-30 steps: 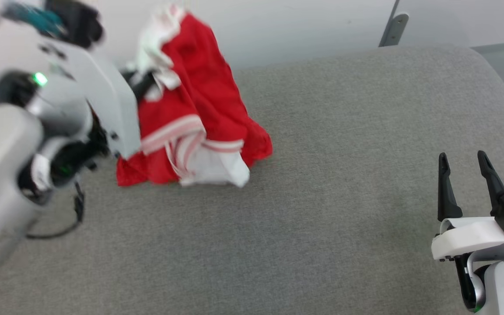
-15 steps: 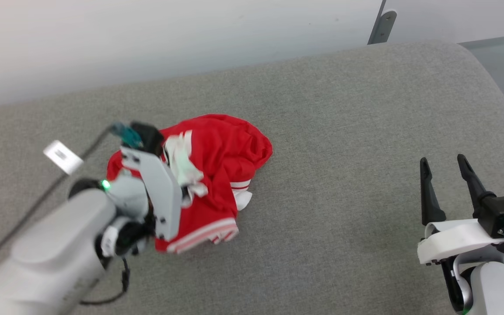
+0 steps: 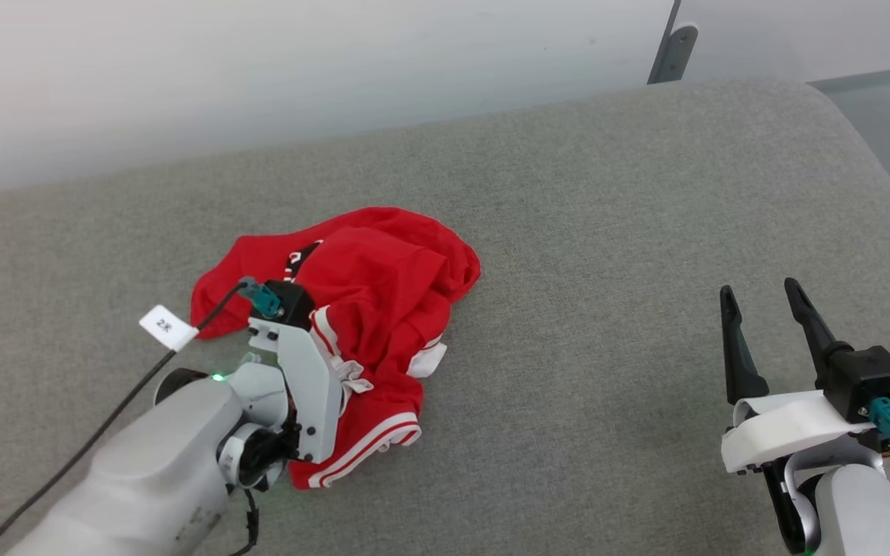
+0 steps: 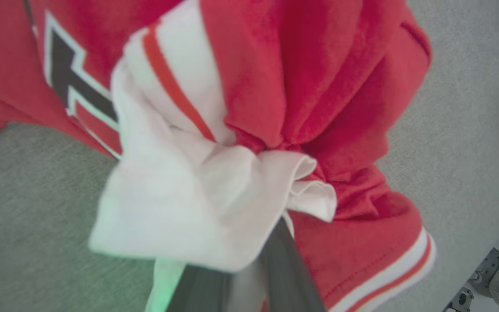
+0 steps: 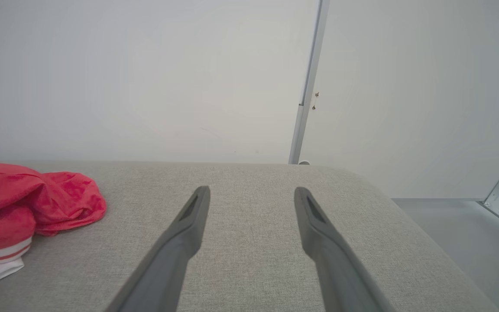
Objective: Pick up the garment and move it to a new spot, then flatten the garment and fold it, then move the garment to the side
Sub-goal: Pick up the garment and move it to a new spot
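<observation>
Nearest, the right end effector [image 3: 758, 288] stands with fingers wide apart and empty. The left end effector [image 4: 277, 247] is clamped on a white fold of the garment [image 3: 383, 278], which lies crumpled on the grey padded surface [image 3: 607, 232]. It is best, I think, to release low, then spread the hem outward.

The garment [image 3: 383, 270] was bright red, with a white sleeve [image 4: 180, 203] bunched at the dark grey fingers [image 4: 286, 268] of the left gripper [image 4: 254, 268], white trim bands [image 4: 388, 268] striped red just beside them, and a black, white-edged patch [image 4: 65, 73] farther off. The right gripper [image 3: 758, 287] was black, above a flecked grey cushion [image 3: 607, 232]
</observation>
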